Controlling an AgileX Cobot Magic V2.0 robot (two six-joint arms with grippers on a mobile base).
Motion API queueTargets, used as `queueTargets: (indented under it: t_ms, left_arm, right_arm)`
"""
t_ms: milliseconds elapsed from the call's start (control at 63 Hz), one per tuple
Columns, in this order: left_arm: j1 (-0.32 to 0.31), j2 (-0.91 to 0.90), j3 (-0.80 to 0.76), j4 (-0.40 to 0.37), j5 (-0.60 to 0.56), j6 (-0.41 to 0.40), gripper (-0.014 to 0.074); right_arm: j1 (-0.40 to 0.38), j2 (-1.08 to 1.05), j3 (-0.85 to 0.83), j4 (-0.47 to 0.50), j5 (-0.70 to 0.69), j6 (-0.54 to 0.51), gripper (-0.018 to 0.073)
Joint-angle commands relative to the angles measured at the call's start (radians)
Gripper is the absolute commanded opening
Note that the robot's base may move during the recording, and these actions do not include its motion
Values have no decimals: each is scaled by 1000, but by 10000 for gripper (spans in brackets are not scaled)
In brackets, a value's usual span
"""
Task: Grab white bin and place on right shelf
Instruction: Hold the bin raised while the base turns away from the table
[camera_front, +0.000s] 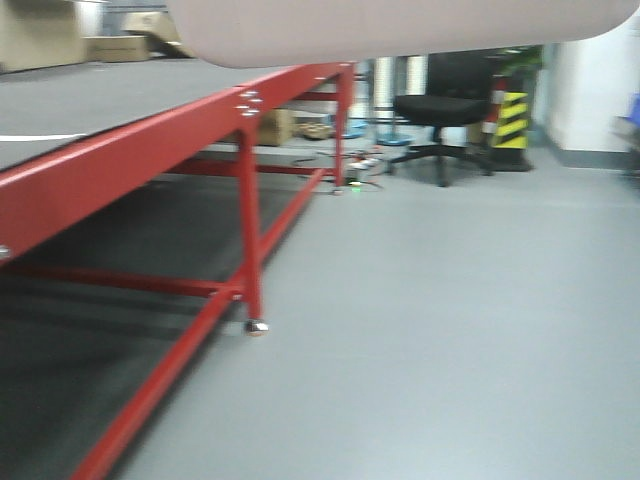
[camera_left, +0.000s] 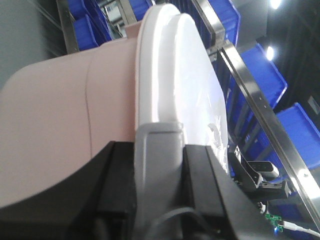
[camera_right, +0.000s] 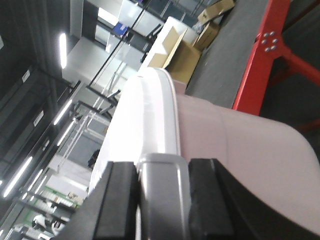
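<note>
The white bin (camera_left: 60, 130) is up in the air, held at both ends. It is a big tub of smooth, pinkish plastic with round corners and a thin curved line on its side. Its lid (camera_left: 170, 65) is shiny and white.

The left gripper (camera_left: 159, 170) squeezes the grey handle (camera_left: 157, 137) between two flat black fingers (camera_left: 117, 185). The right gripper (camera_right: 162, 200) pinches the grey handle at the other end in the same way.

In the front view the tub's round bottom hangs above the edge of the red table (camera_front: 150, 150), which has a dark grey top. Behind the tub stands a shiny steel shelf (camera_left: 252, 97) with small holes, holding blue bins (camera_left: 270, 75).
</note>
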Motion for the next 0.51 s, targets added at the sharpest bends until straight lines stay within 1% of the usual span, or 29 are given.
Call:
queueTargets:
  t_ms: [0, 492]
  left_arm:
    - [-46, -43, -46, -162, 221, 20, -127]
    - [-46, -43, -46, -162, 221, 20, -127]
  right_arm:
    - [34, -33, -40, 68, 189, 0, 65]
    - [34, -33, -40, 68, 189, 0, 65]
